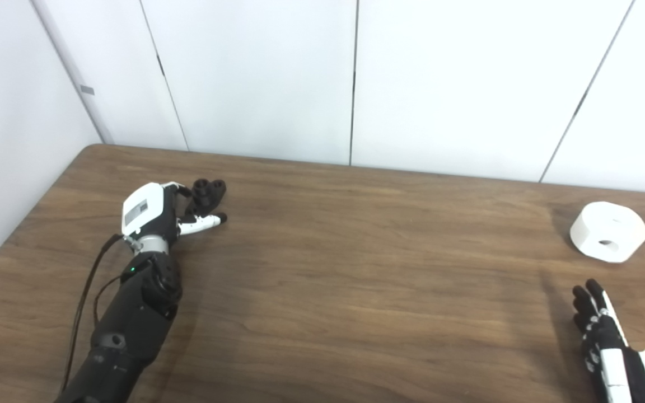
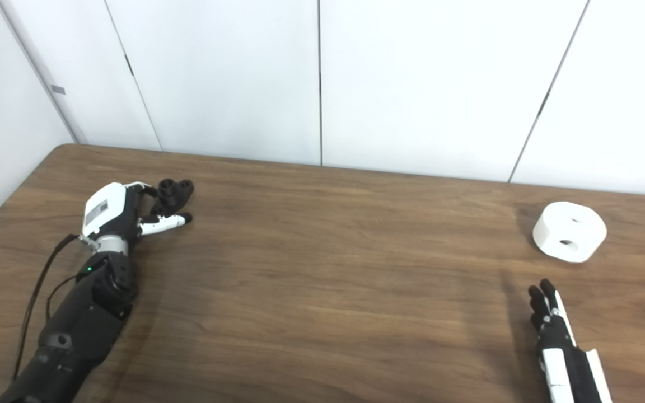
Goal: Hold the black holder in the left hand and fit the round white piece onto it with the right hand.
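Note:
The black holder [image 1: 209, 193] stands on the wooden table [image 1: 356, 268] at the far left. My left hand [image 1: 157, 215] is right beside it, with its fingers [image 1: 183, 191] against the holder's left side and the thumb stretched out just in front of it; the hand is not closed on it. The round white piece [image 1: 608, 231], with a hole in its side, lies at the far right. My right hand [image 1: 602, 330] is open and flat, empty, a short way in front of the white piece.
White wall panels [image 1: 350, 78] run along the table's far edge. The table's left edge [image 1: 26, 218] is close to my left arm.

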Controlling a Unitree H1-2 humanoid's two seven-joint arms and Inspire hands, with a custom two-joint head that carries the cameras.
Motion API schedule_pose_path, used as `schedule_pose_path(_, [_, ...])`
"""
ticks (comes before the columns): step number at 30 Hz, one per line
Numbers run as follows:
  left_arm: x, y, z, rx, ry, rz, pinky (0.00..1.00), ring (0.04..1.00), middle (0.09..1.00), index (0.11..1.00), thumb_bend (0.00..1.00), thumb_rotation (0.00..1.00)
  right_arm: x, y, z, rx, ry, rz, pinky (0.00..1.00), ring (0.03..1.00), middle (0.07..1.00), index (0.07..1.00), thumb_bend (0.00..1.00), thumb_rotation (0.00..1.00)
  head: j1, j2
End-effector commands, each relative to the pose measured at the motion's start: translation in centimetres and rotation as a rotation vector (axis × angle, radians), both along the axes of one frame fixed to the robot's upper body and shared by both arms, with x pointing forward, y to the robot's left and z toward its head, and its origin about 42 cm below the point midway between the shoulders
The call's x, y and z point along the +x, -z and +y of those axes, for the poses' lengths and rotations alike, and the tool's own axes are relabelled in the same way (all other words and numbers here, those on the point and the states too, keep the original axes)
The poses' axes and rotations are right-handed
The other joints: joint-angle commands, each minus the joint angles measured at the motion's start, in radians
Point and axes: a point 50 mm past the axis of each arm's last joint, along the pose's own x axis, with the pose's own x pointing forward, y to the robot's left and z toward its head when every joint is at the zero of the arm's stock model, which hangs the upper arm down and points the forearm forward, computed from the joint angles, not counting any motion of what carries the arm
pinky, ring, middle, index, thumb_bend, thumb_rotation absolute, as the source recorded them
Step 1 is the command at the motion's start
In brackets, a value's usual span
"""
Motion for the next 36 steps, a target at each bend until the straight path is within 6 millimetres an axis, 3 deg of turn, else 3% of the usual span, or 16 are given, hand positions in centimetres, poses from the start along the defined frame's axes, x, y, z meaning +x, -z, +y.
schedule_pose_path(1, [1.3,-2.4,0.0,0.034,0.003,-0.065,0.97,0.933,0.855,0.690,0.94,0.36,-1.4,1.4,0.7,0.030,0.013,0.062,1.00,0.991,0.963,0.988,0.68,0.96,0.000,0.000])
schedule_pose_path(15, [1.6,-2.5,0.3,0.040,-0.039,-0.049,0.94,0.923,0.842,0.658,0.90,0.36,-1.5,1.2,0.5,0.035,0.002,0.057,1.00,0.997,0.968,0.995,0.67,0.96,0.007,0.012])
schedule_pose_path(28, [1.5,-1.7,0.4,0.096,-0.063,-0.029,0.91,0.872,0.791,0.630,0.85,0.30,-1.5,1.1,0.3,0.038,-0.003,0.052,1.00,1.000,0.974,1.000,0.64,0.93,0.025,0.009])
schedule_pose_path(34, [1.5,-1.2,0.1,0.072,-0.054,-0.078,0.88,0.849,0.777,0.563,0.82,0.16,-1.6,1.1,0.1,0.036,-0.004,0.056,1.00,1.000,0.977,1.000,0.63,0.92,0.046,-0.011])
schedule_pose_path(36, [1.5,-1.1,0.2,0.051,-0.057,-0.086,0.90,0.875,0.791,0.505,0.58,0.09,-1.6,1.2,0.1,0.038,-0.006,0.056,1.00,1.000,0.979,1.000,0.63,0.92,0.046,-0.011])
